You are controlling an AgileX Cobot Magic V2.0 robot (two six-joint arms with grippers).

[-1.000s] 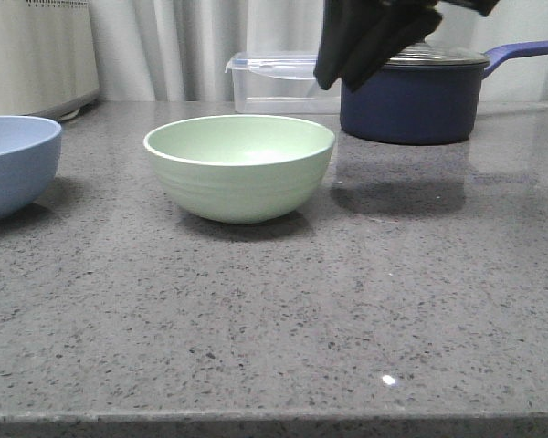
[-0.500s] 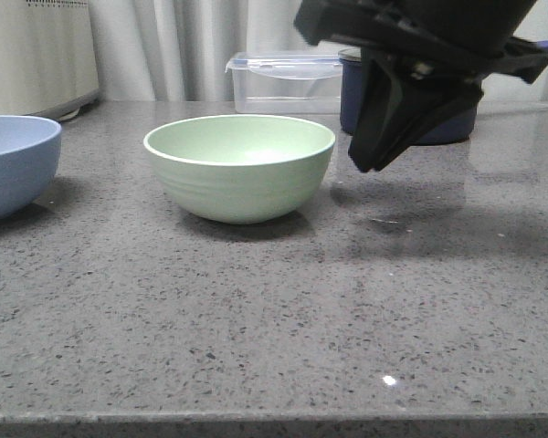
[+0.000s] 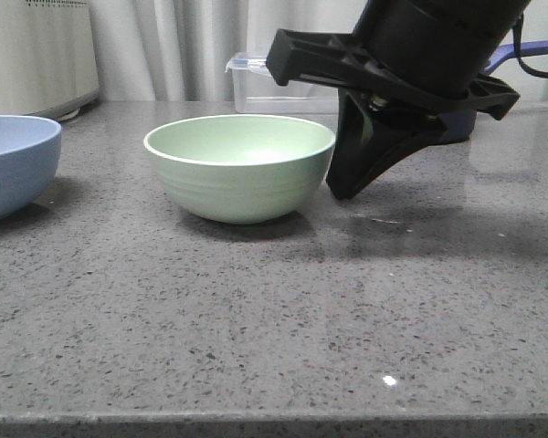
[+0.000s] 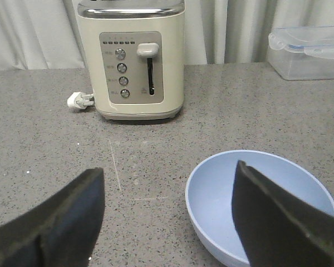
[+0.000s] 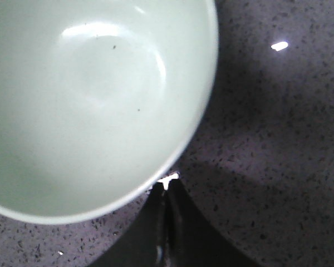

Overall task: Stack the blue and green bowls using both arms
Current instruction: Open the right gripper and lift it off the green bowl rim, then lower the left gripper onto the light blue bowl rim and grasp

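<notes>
r fingers (image 5: 166, 192) pressed together beside 1 green bowl (image 3: 239, 166); l fingers (image 4: 256, 222) spread over 1 blue bowl (image 4: 222, 189).

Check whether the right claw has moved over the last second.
Yes. The right claw has dropped and come toward the green bowl, its tip now beside the bowl's right wall.

The right arm (image 3: 438, 36) enters from the upper right of the front view, its bulky black body filling that corner. Its gripper (image 3: 340, 187) points down and to the left, tapering to a tip right of frame centre. In the right wrist view the two fingers (image 5: 156, 222) lie pressed together with no gap. The left gripper (image 4: 167, 214) appears only in its wrist view, fingers spread wide at the lower corners.
</notes>
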